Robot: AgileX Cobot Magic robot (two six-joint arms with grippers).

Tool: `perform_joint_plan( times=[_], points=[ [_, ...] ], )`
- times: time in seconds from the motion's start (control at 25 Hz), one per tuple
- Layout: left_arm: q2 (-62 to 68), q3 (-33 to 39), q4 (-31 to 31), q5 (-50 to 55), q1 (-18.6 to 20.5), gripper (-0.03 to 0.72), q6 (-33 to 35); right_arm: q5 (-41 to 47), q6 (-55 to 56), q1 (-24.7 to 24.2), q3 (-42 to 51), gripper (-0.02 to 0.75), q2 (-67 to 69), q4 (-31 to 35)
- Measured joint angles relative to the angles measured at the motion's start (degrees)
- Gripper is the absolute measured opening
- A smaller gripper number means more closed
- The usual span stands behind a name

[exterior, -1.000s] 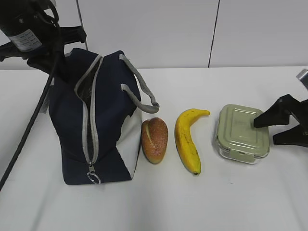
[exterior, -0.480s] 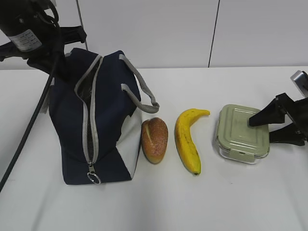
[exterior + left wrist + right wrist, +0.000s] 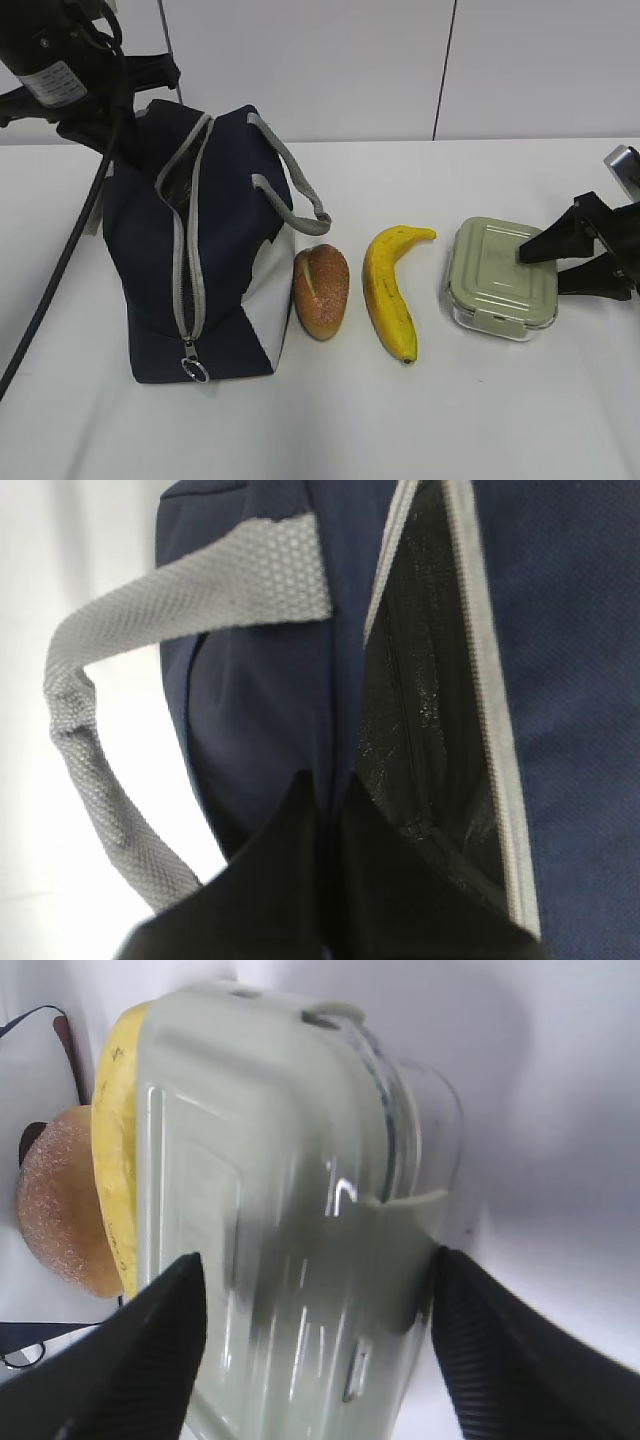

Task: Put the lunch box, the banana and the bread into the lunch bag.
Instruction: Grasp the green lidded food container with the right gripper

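On the surface point(image 3: 480, 420) right of the lunch bag point(image 3: 150, 250), lunch box point(image 3: 502, 275), banana point(image 3: 388, 290) and bread point(image 3: 321, 290) all wait unpacked (nothing's in), right claw point(image 3: 575, 262) spread wide astride the box, left claw point(image 3: 325, 880) clenched on the bag's rim.

The right gripper point(image 3: 556, 263) has moved in from the table's right edge toward the lunch box point(image 3: 502, 277), and its fingers point(image 3: 545, 245) have drawn closer together than a second ago. They now sit at the box's right end, one over the lid and one against its right side. In the right wrist view the fingers point(image 3: 150, 1345) flank the lunch box point(image 3: 290, 1230), one on the lid and the other against its side.
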Motion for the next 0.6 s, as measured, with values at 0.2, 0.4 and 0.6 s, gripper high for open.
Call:
perform_joint_plan(
  times=[0.2, 0.4, 0.6],
  points=[
    [0.0, 0.0, 0.04, -0.43, 0.0, -0.001, 0.0, 0.35, 0.0, 0.0, 0.0, 0.535, 0.0, 0.0],
    [0.0, 0.0, 0.06, -0.73, 0.0, -0.001, 0.0, 0.66, -0.04, 0.0, 0.0, 0.561, 0.0, 0.0],
    [0.0, 0.0, 0.11, -0.74, 0.0, -0.001, 0.0, 1.42, -0.04, 0.0, 0.0, 0.599, 1.78, 0.66]
  ],
)
